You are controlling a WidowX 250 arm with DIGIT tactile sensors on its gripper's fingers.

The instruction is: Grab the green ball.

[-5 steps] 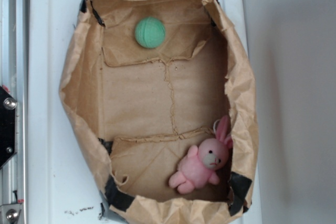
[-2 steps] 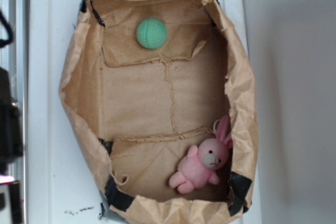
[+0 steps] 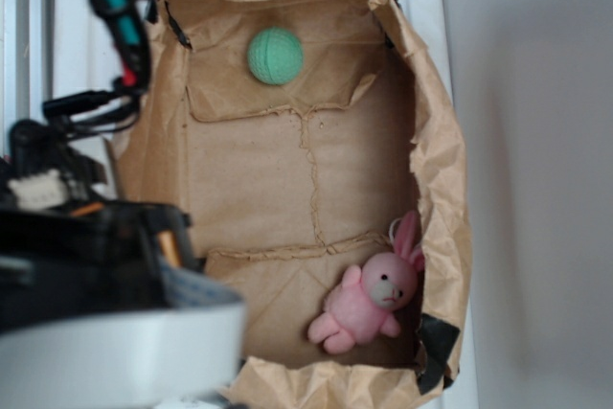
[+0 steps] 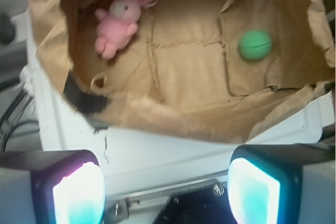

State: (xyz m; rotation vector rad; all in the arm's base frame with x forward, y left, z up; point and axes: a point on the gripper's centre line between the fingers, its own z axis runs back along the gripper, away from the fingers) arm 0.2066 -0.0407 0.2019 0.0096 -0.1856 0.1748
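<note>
While my arm (image 3: 86,265) fills the exterior view's left edge, outside the bag, its jaws stand wide apart and hold nothing; the gripper (image 4: 165,182) hangs over the white counter (image 4: 157,156), short of the near wall. Centre: a torn-open paper bag (image 3: 287,189), its sides walling the toys in. Upper centre, the green ball (image 3: 276,56) lies alone on the bag floor. Lower right, a pink plush bunny (image 3: 369,299) lies well apart from it, so I judge the approach unobstructed.

Even, soft daylight; arm (image 3: 105,294) blurred, out of focus at exterior lower left; wrist view slightly soft, fingertips (image 4: 79,192) glaring.
</note>
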